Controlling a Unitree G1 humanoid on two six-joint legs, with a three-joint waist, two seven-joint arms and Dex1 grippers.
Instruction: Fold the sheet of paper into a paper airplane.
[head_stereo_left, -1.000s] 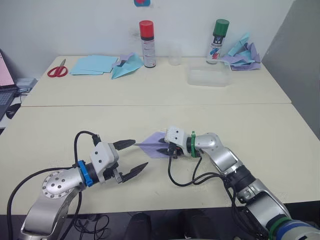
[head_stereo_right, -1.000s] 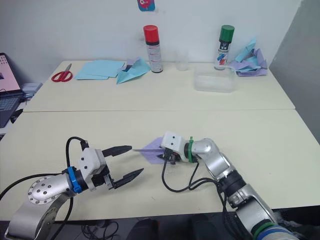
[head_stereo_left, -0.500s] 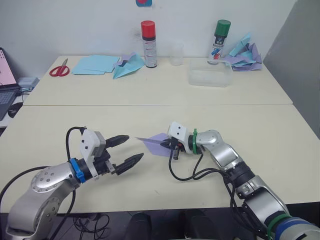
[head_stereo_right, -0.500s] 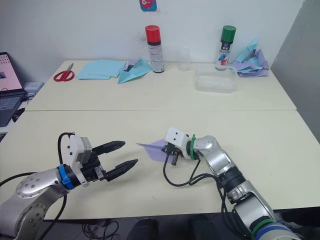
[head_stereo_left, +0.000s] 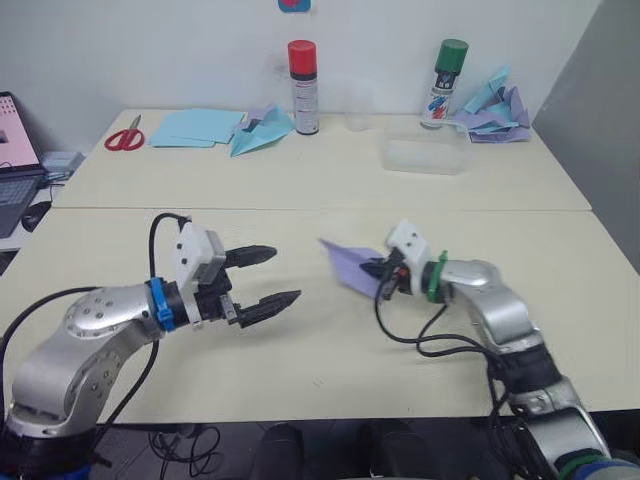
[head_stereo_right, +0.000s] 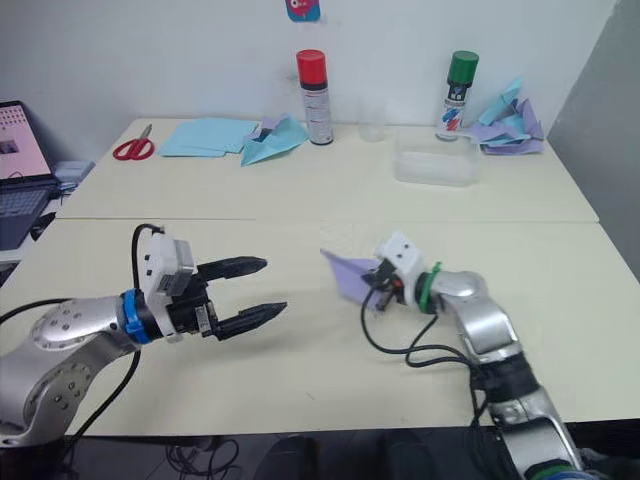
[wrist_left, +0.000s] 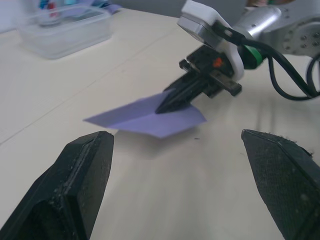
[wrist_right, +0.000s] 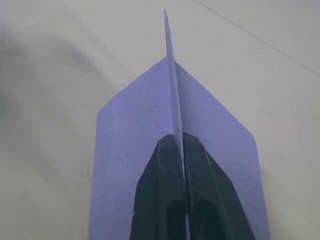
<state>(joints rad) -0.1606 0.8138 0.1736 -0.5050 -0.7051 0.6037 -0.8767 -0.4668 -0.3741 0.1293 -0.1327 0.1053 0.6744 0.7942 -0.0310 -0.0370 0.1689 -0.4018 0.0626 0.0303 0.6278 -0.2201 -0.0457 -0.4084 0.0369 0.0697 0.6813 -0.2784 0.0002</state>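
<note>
Paper airplane (head_stereo_left: 352, 265), folded from the lavender sheet, is pinched by its upright fin between the pressed-together fingers of the right gripper (head_stereo_left: 383, 273); the wings spread flat on both sides of the fingers and the nose points away from the wrist, towards the left gripper (head_stereo_left: 272, 277). It seems to hang just above the table (head_stereo_left: 320, 370), because the left wrist view shows a shadow under it, but this is not sure.

The left gripper stands apart from the nose, with its two black fingers spread wide and nothing between them.

The folding looks finished, so the step in hand is probably to carry the plane and put it down. To do it well, the right gripper should keep the pinch only on the fin, low and near the body, so the wings are not crushed. The move should be slow, since such thin paper bends easily. The left gripper can stay open, ready to support the nose.

The underside of the plane and the lower crease are hidden. The fingertips of the right gripper are hard to make out from the head views.
</note>
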